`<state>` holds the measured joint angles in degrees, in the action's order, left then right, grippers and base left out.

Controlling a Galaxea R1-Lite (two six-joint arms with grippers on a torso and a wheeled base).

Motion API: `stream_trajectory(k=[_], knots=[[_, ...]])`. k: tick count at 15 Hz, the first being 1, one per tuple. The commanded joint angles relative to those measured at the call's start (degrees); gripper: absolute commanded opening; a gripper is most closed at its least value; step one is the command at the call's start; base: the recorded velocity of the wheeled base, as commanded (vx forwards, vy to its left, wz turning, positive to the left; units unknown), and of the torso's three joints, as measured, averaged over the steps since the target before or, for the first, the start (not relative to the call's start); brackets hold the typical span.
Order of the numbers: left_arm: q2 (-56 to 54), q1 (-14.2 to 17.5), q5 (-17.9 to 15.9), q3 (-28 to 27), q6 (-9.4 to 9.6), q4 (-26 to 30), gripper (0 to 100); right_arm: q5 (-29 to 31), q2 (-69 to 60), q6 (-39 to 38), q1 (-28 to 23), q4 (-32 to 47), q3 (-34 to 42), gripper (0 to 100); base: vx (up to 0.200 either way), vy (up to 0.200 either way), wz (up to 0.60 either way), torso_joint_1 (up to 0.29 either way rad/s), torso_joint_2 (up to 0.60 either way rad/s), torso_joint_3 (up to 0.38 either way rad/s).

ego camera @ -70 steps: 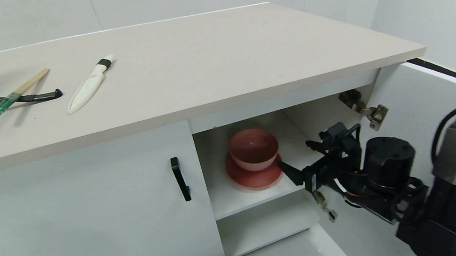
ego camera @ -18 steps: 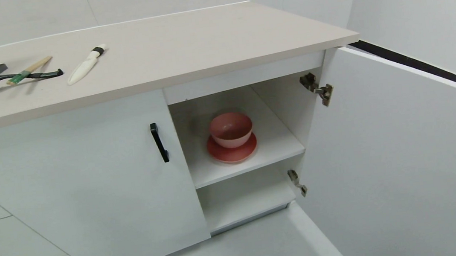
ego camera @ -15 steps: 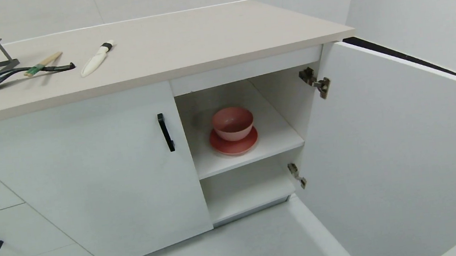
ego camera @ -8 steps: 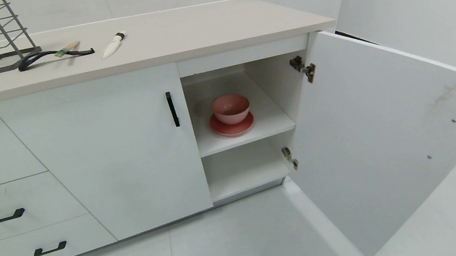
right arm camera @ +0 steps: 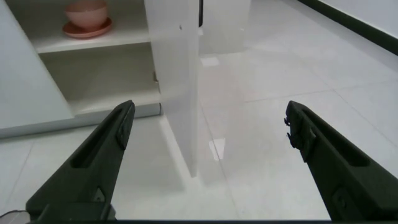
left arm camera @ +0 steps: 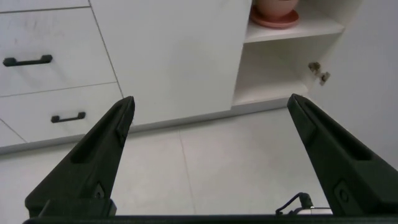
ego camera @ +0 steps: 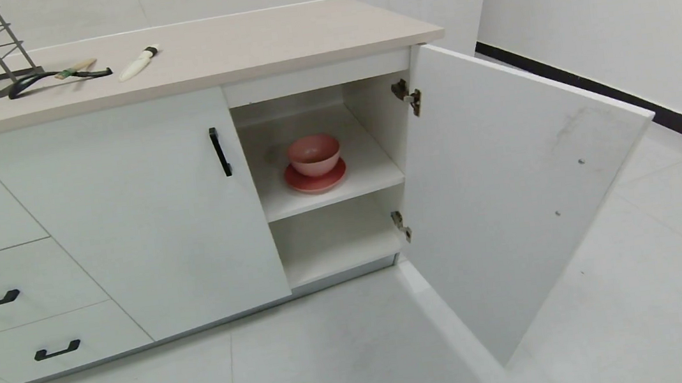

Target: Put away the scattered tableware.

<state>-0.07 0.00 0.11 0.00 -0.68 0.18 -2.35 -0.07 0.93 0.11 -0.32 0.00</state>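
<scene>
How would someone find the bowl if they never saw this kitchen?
Find the white cabinet under the beige countertop, where one door stands open. Inside, on the upper shelf, sits the pink bowl on a darker red plate. The bowl is the deep, round, paler one on top; the plate lies flat beneath it.

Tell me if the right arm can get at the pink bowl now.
Likely not from here: the bowl sits unblocked, but the right gripper hangs well back, facing the open door edge-on.
</scene>
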Motion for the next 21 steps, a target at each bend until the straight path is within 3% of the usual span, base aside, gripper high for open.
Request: stream_trajectory(k=[1,10,17,21], knots=[[0.1,0.0,0.1,0.0,-0.02,0.0,100,0.0,0.1,0.0,0.0,0.1,0.0,100,0.000,-0.200,0.00,0.002,0.01,-0.002],[0.1,0.0,0.1,0.0,-0.02,0.0,100,0.0,0.1,0.2,0.0,0.1,0.0,100,0.000,-0.200,0.00,0.003,0.00,0.003],[0.1,0.0,0.2,0.0,-0.28,-0.1,100,0.1,0.1,0.2,0.0,0.0,0.0,100,0.000,0.000,0.51,0.002,0.00,0.001],[0.1,0.0,0.2,0.0,-0.28,-0.1,100,0.0,0.1,0.1,0.0,0.1,0.0,100,0.000,0.000,0.00,0.000,0.00,0.000]])
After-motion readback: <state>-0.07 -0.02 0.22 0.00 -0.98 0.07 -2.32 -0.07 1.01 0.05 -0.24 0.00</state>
